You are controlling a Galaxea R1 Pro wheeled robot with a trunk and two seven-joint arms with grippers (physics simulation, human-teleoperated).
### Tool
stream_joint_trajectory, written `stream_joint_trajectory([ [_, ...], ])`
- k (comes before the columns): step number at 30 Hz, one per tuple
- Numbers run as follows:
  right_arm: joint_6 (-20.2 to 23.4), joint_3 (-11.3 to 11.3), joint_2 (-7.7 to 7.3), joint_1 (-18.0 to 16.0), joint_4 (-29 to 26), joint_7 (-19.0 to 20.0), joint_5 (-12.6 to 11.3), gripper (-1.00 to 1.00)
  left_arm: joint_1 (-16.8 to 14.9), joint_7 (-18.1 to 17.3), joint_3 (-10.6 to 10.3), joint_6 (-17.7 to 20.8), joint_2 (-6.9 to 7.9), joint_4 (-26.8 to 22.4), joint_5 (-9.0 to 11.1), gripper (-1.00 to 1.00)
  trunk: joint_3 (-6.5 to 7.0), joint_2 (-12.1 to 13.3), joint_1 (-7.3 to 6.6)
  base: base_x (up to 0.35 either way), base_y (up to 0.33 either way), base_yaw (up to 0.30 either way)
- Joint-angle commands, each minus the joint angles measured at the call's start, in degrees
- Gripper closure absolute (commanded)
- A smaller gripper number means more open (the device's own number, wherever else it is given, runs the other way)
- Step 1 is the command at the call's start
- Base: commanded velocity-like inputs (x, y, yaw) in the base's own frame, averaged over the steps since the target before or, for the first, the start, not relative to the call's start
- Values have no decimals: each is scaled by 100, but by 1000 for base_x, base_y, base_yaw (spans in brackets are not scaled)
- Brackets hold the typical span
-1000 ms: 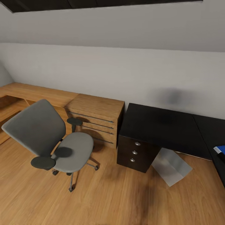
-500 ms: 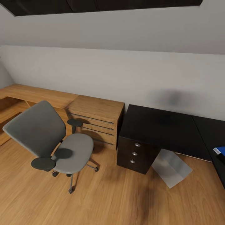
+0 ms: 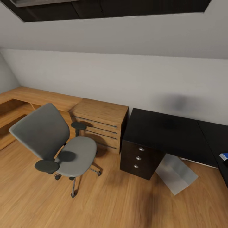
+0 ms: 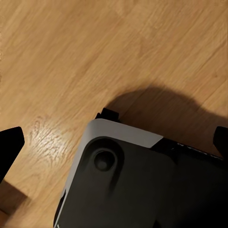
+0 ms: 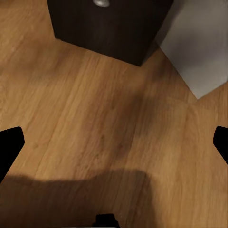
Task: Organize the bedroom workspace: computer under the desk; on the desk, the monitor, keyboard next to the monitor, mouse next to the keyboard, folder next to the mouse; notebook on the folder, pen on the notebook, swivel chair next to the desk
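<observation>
Grey and empty-seated, the swivel chair (image 3: pixel 55 144) stands on the wood floor (image 3: pixel 104 202) in my head view, before a pale wooden drawer unit (image 3: pixel 99 123), with the black worktop (image 3: pixel 167 133) to its right, a silvery box that may be the computer (image 3: pixel 176 172) beneath it, and a blue thing (image 3: pixel 224 156) at the edge. My left wrist view finds my left pincer (image 4: pixel 114 142) spread wide over my own base (image 4: pixel 142 185). My right wrist view finds my right pincer (image 5: pixel 114 142) equally wide, floor between it and the worktop's dark drawers (image 5: pixel 109 26).

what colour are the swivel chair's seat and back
Grey upholstered seat and back on the swivel chair, with darker charcoal armrest pads; clearest in the head view.
</observation>
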Motion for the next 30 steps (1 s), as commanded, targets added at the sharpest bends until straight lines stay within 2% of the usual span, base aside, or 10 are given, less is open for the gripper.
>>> stream_joint_trajectory([
  [1,-17,47,-1,-5,-2,-47,-18,-100,-3,35,-49,-15,4,-6,37,-100,-1,-10,3,0,0,142],
  [11,-542,46,18,-5,19,-47,-23,-100,-3,35,-53,-15,-3,-5,30,-100,81,-10,3,0,0,159],
  [13,-663,38,78,-5,134,-48,-24,-100,-3,35,-57,-15,-3,-5,34,-100,94,-10,3,0,0,202],
  [18,-696,33,129,-5,215,-47,-21,-100,-3,35,-57,-15,-3,-5,36,-100,116,-10,3,0,0,244],
  [30,-707,25,148,-5,250,-53,-26,-100,-3,35,-66,-14,-8,-5,37,-100,142,-10,3,0,0,268],
])
